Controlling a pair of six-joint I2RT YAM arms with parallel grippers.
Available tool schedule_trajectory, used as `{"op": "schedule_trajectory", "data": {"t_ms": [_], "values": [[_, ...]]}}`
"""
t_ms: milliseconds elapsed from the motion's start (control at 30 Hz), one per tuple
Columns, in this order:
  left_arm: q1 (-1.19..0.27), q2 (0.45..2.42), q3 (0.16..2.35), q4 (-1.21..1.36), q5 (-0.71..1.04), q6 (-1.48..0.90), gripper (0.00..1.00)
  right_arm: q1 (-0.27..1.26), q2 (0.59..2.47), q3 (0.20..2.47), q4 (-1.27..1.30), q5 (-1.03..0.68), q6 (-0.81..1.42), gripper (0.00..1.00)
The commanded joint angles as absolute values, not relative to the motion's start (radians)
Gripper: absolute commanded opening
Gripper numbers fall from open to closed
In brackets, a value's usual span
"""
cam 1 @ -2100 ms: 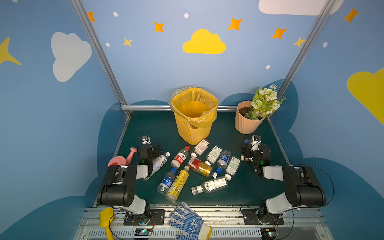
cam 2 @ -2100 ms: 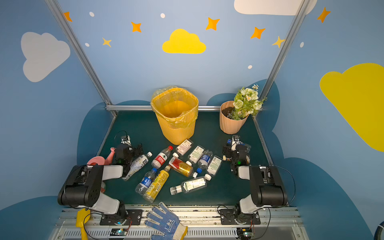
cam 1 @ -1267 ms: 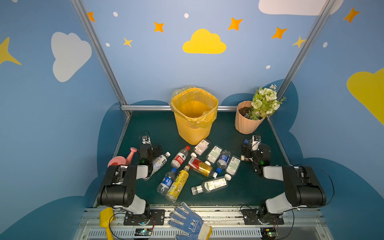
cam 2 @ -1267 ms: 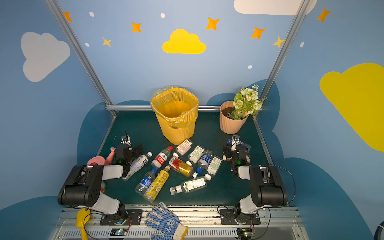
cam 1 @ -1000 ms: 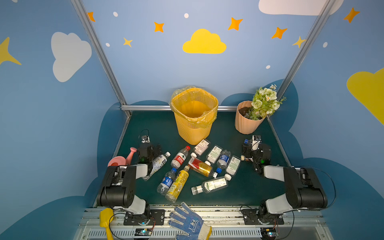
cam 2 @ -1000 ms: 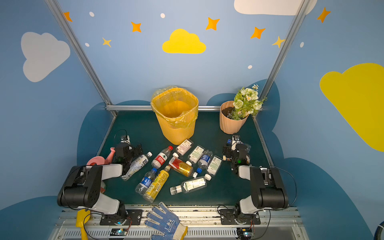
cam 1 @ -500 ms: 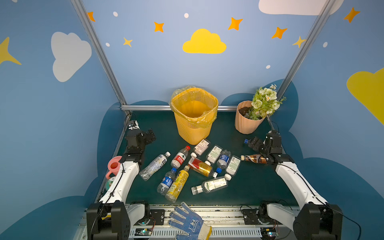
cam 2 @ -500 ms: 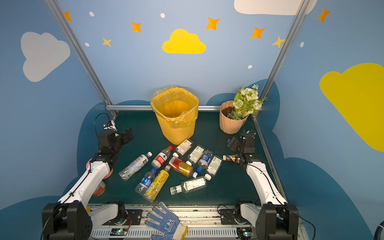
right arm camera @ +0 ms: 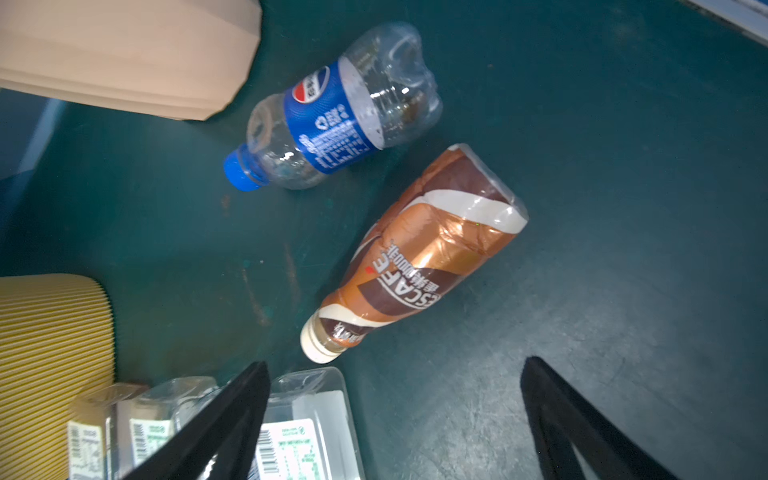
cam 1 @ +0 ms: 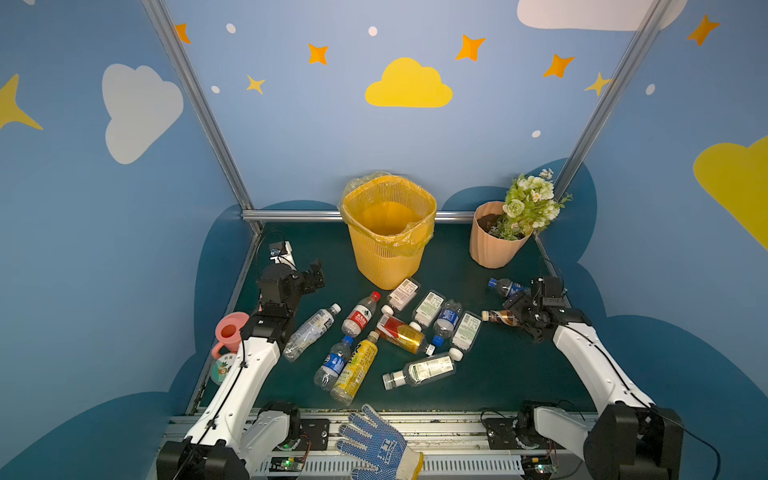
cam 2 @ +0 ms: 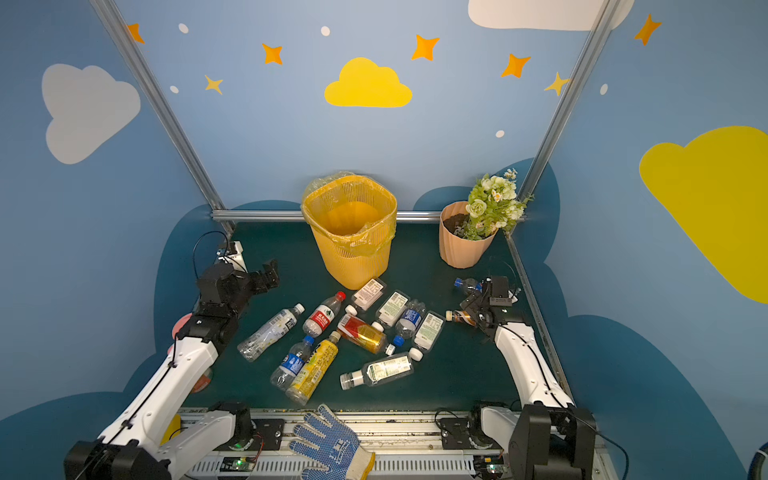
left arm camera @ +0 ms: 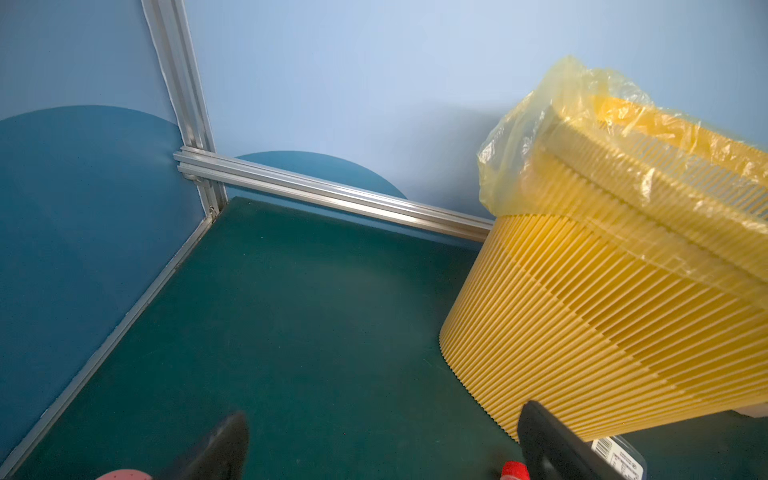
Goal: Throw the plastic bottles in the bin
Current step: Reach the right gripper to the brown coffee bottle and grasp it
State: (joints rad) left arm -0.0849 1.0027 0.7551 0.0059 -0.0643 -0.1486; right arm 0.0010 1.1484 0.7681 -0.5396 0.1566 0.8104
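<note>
My right hand (right arm camera: 395, 363), spread and empty, faces the brown bottle (right arm camera: 419, 253): it lies flat, cap nearest me, base pointing away.

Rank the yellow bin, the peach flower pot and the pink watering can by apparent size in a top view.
Largest: yellow bin.
Then the peach flower pot.
Smallest: pink watering can, though the left arm hides part of it.

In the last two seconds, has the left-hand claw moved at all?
Yes. The left gripper was beside the pink watering can. It has since lifted away and reached back toward the near left side of the yellow bin, jaws open.
</note>
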Motion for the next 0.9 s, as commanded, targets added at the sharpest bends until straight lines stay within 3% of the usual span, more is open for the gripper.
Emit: {"op": "schedule_trajectory", "data": {"t_ms": [0,867], "values": [[-0.09,1.009,0.743,0.001,-0.048,-0.127,1.0,-0.012,1.195,0.772,-0.556,0.157,0.834,0.91],[-0.091,1.028,0.748,-0.019,-0.021,-0.109,1.0,-0.116,1.437,0.804,-0.471,0.133,0.942,0.83]]}}
